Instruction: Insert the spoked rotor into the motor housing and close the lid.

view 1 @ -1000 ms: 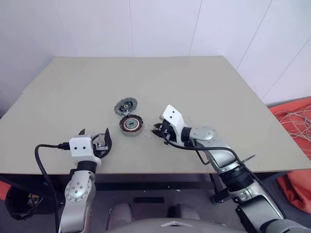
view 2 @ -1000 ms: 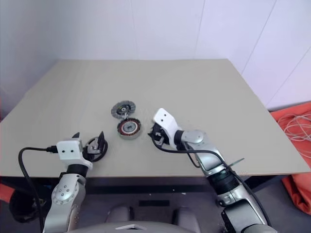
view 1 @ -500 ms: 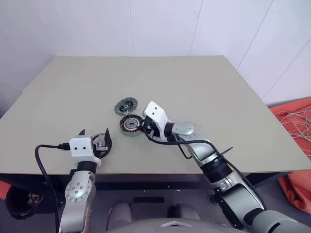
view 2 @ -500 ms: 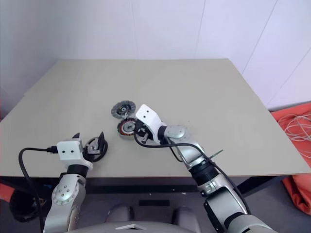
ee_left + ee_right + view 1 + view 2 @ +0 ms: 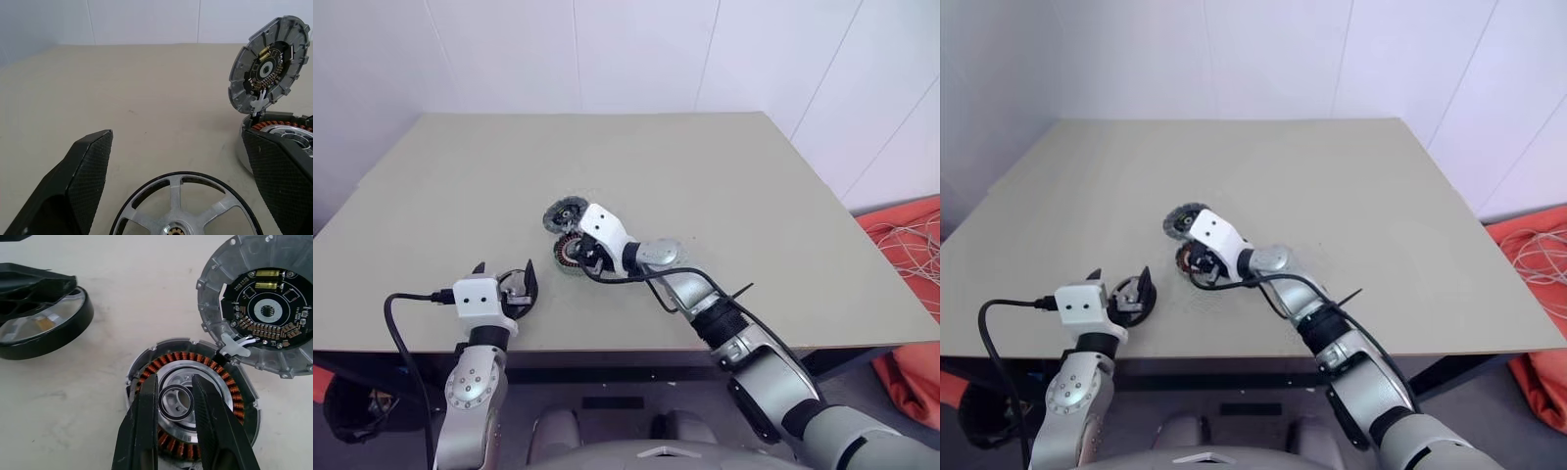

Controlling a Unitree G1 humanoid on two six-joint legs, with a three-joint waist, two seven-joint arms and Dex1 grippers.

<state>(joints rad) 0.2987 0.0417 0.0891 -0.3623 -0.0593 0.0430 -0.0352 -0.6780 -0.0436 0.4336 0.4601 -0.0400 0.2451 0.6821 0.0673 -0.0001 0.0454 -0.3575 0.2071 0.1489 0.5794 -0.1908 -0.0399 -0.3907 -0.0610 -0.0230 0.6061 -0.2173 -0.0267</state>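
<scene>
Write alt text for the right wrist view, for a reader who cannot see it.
The right gripper holds a small dark ring between its two black fingers, just above the centre of the motor housing with its copper windings. The lid stands open beside it, circuit board showing; beyond lies the dark-rimmed spoked rotor.

The right arm reaches forward and across toward the robot's left, its wrist bent, the right gripper (image 5: 175, 401) angled downward with jaws narrowed on a small dark ring (image 5: 176, 402). The left arm rests low and straight ahead, the left gripper (image 5: 181, 191) level, jaws spread wide apart, a black cable trailing from its wrist.
</scene>
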